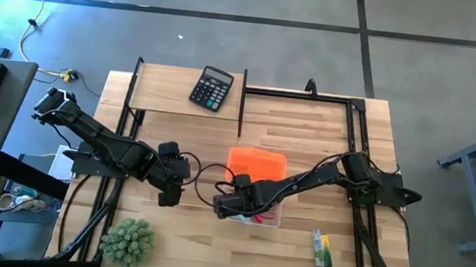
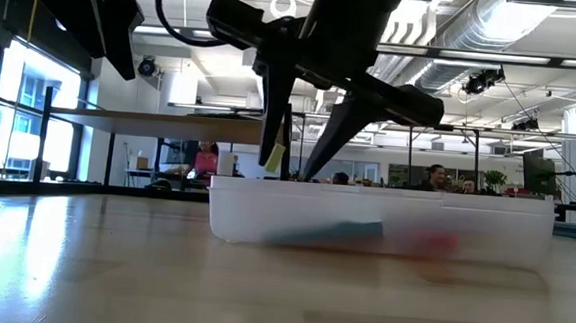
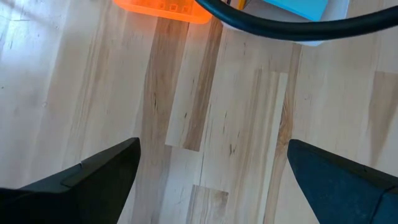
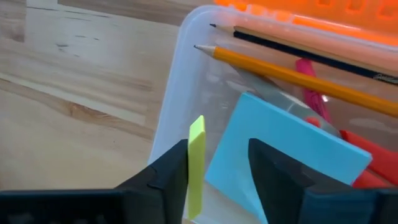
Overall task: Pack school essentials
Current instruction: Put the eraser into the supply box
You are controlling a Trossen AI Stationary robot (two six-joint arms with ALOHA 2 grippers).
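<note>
A clear plastic box (image 1: 269, 218) stands mid-table, with its orange lid (image 1: 257, 163) lying behind it. In the box lie two pencils (image 4: 292, 74), a pink pen (image 4: 309, 87), a light-blue notepad (image 4: 280, 149) and red-handled scissors (image 4: 367, 155). My right gripper (image 4: 217, 171) is open over the box's corner, with a thin yellow block (image 4: 196, 165) against one finger. The green-yellow packet (image 1: 322, 249) lies flat on the table to the right of the box. My left gripper (image 3: 211, 168) is open and empty over bare wood, left of the box. My right gripper touches the yellow block's flat face (image 2: 273, 159) with the inner side of one finger (image 4: 174, 168); the other finger (image 4: 273, 168) stands apart from it. The fingers point down. The block stands on edge along the finger, clear above the box's rim (image 2: 386, 193).
A black calculator (image 1: 212, 88) lies on the far shelf board. A spiky green plant (image 1: 127, 241) stands at the near left corner. A black frame (image 1: 312, 94) borders the table's far right. There is bare wood around the left gripper.
</note>
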